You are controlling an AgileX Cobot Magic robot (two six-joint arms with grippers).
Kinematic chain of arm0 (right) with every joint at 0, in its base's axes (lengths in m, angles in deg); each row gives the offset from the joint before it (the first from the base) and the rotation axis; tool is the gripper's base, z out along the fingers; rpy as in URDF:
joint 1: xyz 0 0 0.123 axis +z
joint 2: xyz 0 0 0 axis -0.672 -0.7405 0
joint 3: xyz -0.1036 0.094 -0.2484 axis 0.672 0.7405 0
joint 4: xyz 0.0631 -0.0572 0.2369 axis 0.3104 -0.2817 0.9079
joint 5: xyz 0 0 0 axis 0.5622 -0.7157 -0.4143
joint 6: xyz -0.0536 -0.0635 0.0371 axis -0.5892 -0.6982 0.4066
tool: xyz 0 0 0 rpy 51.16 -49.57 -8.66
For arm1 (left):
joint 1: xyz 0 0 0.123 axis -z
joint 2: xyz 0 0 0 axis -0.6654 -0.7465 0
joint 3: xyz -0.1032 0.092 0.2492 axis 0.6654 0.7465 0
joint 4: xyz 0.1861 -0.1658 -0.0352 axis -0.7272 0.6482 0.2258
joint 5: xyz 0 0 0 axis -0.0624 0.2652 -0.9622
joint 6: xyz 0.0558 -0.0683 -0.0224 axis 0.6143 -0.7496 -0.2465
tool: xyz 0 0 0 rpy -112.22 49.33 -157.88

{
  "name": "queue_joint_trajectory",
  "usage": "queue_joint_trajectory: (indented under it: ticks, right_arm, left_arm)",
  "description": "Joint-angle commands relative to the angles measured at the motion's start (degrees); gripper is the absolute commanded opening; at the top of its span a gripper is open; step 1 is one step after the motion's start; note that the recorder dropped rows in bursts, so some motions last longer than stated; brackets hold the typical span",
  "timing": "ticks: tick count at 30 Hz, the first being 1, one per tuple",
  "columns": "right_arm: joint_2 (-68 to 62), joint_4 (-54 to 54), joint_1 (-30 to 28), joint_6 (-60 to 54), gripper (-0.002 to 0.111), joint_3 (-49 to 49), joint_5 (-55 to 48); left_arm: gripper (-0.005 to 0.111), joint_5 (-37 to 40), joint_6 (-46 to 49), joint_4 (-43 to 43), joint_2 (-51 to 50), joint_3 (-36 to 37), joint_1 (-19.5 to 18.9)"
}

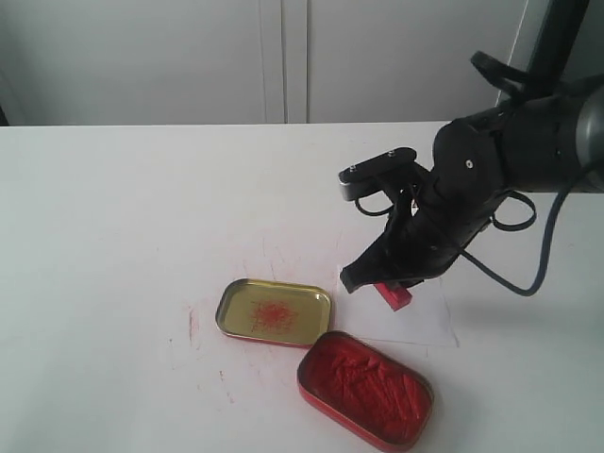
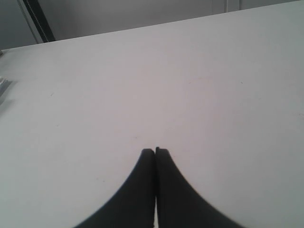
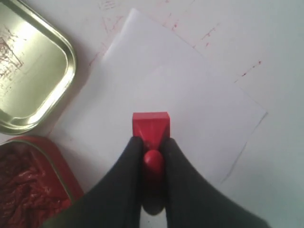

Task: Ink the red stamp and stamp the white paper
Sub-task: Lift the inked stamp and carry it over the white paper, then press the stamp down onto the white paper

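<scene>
red stamp (image 3: 150,124) handle: mostly hidden by jaws | contact with white paper (image 3: 190,90): perhaps, unclear

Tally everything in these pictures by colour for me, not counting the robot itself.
Red: 2 (red stamp, ink tin)
Gold: 1 (tin lid)
White: 1 (white paper)
Total: 4

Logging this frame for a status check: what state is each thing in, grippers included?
red stamp: gripped at its handle, base over the paper.
right gripper: shut on the red stamp.
left gripper: shut, empty.
white paper: lying flat, no print visible.
ink tin: open, filled with red paste.
lid: off, lying inside-up, red-smeared.
</scene>
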Motion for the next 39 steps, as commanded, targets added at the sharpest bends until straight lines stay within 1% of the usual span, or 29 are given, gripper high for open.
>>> queue_joint_trajectory:
  ticks: [1,25,34,39]
  right_arm:
    - [-1.2,-0.6,-0.5,0.1,0.000,-0.3,2.1]
    - [-4.9,-0.6,-0.5,0.1,0.000,-0.5,3.9]
    - [-5.0,-0.6,-0.5,0.1,0.000,-1.8,3.0]
    - [-7.1,-0.6,-0.5,0.1,0.000,-1.8,2.6]
  left_arm:
    - [0.000,0.0,0.0,0.2,0.2,0.2,-0.1]
    - [0.000,0.0,0.0,0.2,0.2,0.2,-0.1]
    - [0.000,0.0,0.0,0.2,0.2,0.2,-0.1]
    - [0.000,0.0,0.0,0.2,0.2,0.2,-0.1]
